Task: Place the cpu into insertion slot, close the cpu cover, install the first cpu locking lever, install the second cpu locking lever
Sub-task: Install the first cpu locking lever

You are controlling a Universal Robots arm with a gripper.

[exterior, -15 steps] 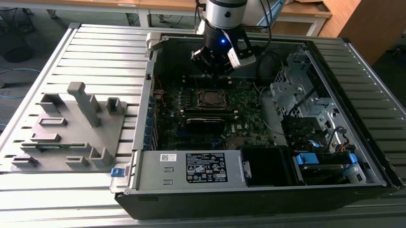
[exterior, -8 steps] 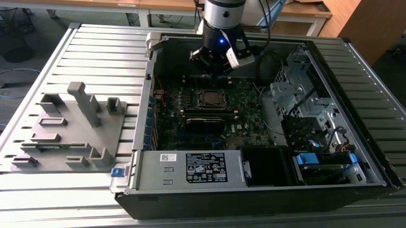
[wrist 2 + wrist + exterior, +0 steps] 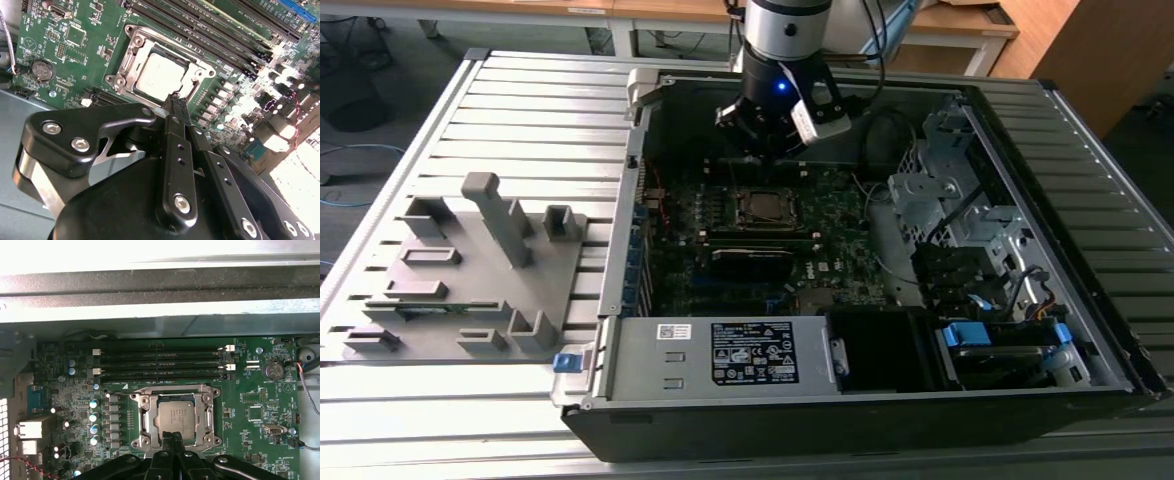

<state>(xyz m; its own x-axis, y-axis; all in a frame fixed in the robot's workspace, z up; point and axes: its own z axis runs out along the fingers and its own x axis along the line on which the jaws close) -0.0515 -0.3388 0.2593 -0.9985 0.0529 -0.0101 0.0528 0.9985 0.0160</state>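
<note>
Status: cpu [image 3: 178, 418] sits flat in the insertion slot [image 3: 761, 208], grey top showing through the cut-out. cpu cover [image 3: 206, 415] looks lowered around it, frame lying on the chip's margins in both wrist views. That's my read; can't confirm it's pressed fully home. Can't make out whether either locking lever is hooked, too fine to tell.

Location: slot is about mid-board on the motherboard [image 3: 841, 230], inside the open case [image 3: 854, 430]. Case lies on the slatted tabletop [image 3: 520, 100], with a grey fixture block [image 3: 454, 290] toward the tabletop edge at the exterior view's left. Memory slots [image 3: 160, 365] run just beside the slot, on both sides.

Tool [image 3: 175, 100]: fingers pressed together, nothing between them. Tip is in the air above the slot area. Above the frame, not touching it, can't tell by how much.

Step in hand, my judgement: placing and cover closing look done. A closed tip hovering above the slot fits lever work, most likely the first lever.

What the move calls for:
- using the closed tip as a pusher, no grasp
- catching a thin rod squarely so it doesn't slip off
- pressing down, then sideways under the hook
- staying off the cpu top and the capacitors beside the slot
- low force, since the cover has to stay seated
</note>
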